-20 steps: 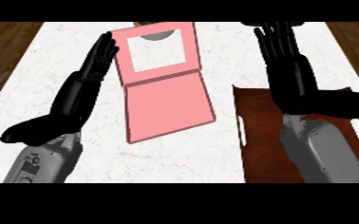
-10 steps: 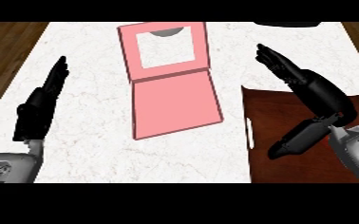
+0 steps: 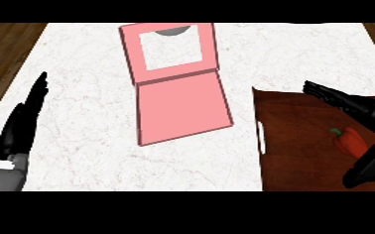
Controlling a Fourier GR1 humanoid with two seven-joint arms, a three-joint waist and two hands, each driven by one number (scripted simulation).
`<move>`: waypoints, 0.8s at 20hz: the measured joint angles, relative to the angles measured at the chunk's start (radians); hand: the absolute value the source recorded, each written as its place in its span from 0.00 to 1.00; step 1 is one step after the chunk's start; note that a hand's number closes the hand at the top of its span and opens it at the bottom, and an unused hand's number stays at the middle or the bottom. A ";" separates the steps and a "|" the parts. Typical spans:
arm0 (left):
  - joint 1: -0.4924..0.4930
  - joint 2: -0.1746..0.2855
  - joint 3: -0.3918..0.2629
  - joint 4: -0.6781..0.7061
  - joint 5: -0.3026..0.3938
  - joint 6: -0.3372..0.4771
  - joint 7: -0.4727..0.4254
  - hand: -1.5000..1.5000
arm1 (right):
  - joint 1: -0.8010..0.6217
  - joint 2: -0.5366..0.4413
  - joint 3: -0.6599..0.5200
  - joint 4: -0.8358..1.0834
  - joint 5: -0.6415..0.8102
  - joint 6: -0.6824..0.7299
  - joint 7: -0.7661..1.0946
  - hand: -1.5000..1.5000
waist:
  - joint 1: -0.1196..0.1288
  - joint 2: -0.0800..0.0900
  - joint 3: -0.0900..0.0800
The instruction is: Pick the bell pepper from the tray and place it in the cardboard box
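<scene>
A small red bell pepper [image 3: 349, 140] with a green stem lies on the dark brown tray [image 3: 293, 144] at the right. My right hand [image 3: 350, 104] hovers over the tray's right side, fingers straight above the pepper and the thumb [image 3: 360, 172] below it, not touching it. The pink cardboard box [image 3: 177, 55] stands open in the middle of the counter, its windowed lid raised at the far side. My left hand [image 3: 23, 124] rests open at the left edge, fingers pointing up.
The white marble counter [image 3: 81, 69] runs under everything. A grey round object [image 3: 173, 30] shows through the window of the box's lid, at its far edge. Dark wooden floor shows at the far left corner.
Both hands have dropped back toward the lower edge. The right hand moved right and now brackets the pepper, which has come into view on the tray. The left hand sank to the left edge.
</scene>
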 measured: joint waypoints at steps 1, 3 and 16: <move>0.001 0.000 0.000 0.004 -0.001 -0.001 -0.001 0.50 | -0.010 -0.023 -0.007 0.015 0.024 -0.007 -0.023 0.00 | 0.004 0.000 0.000; -0.002 0.000 0.000 0.014 -0.004 -0.001 -0.003 0.50 | -0.032 -0.065 -0.008 0.035 0.088 -0.036 -0.069 0.00 | 0.009 0.000 -0.001; -0.044 -0.004 -0.008 0.053 -0.028 -0.006 0.000 0.50 | -0.123 -0.266 0.236 0.149 0.649 -0.289 -0.346 0.00 | 0.035 -0.005 -0.008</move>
